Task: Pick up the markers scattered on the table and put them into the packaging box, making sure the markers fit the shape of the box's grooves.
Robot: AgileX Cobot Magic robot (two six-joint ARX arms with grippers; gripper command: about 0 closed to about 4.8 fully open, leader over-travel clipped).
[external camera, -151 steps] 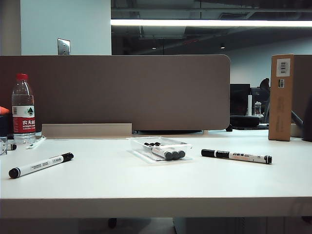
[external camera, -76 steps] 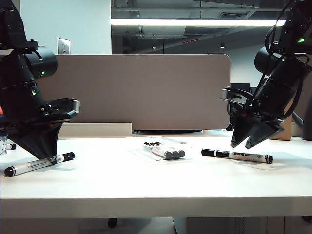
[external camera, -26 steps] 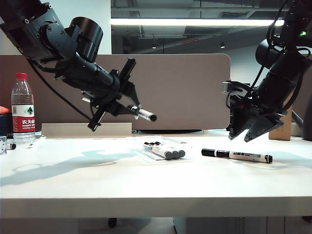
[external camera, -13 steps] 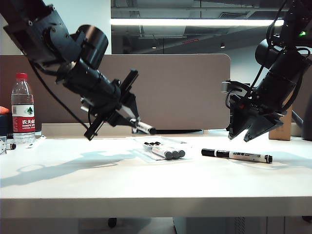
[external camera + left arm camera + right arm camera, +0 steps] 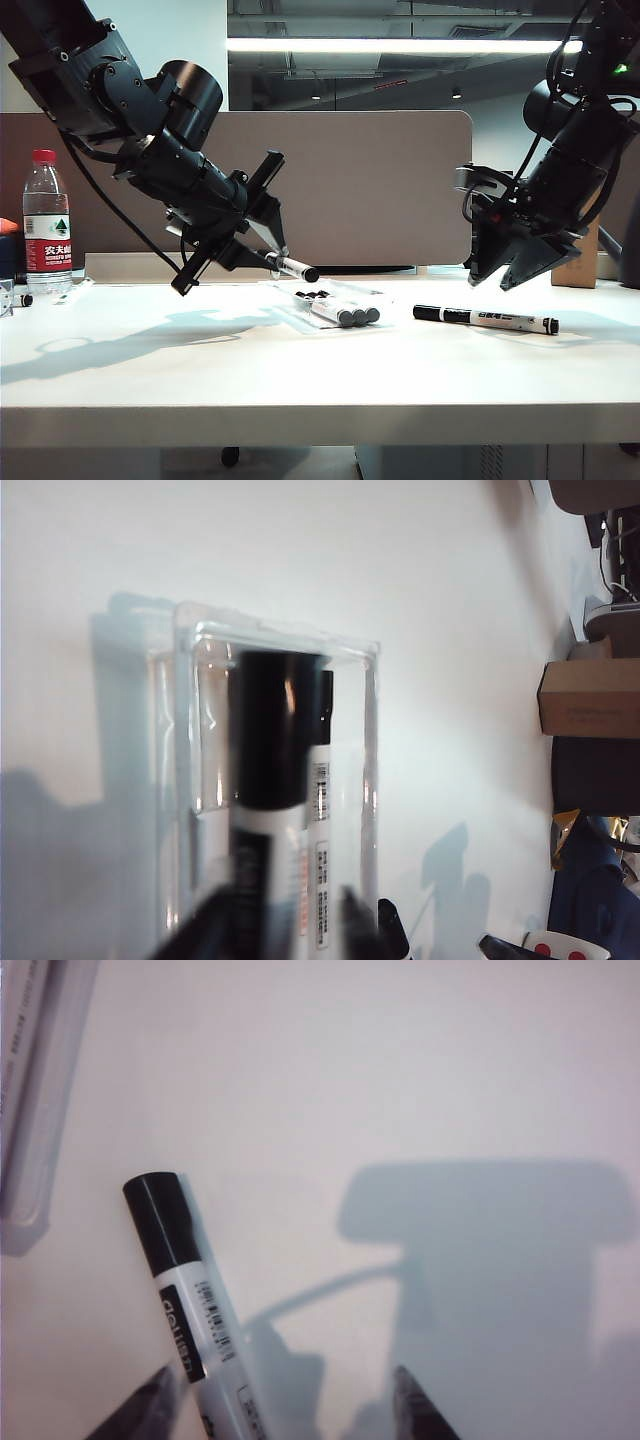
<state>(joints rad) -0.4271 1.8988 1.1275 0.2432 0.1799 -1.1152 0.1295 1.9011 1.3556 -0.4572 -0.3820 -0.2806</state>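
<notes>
L gripper hangs in the air over the table, just left of the packaging box, angled down toward it, w/ a marker sticking out between its fingers; dark end plug points at the box. In L wrist view that marker runs lengthwise above the clear box, black cap toward the box's far end wall, fingertips blurred on both sides of the barrel. Whether the jaws pinch the marker or stand slack around it can't be told from the pics. Under the held marker, inside the box, another marker w/ small black print lies in a groove. Ext view shows three markers side by side in the box, grey plugs toward the camera. R gripper hovers over the right part of the table, jaws spread wide, nothing in them, tips pointing down above the barrel of a lone marker lying flat on the table, well right of the box. R wrist view: that marker lies on white tabletop, black cap away from the gripper, its barrel running in between the two fingertips, no contact visible; edge of the box shows at the frame border. Further out: water bottle w/ red cap at far left near the partition panel, brown cardboard box at far right behind the R arm.
</notes>
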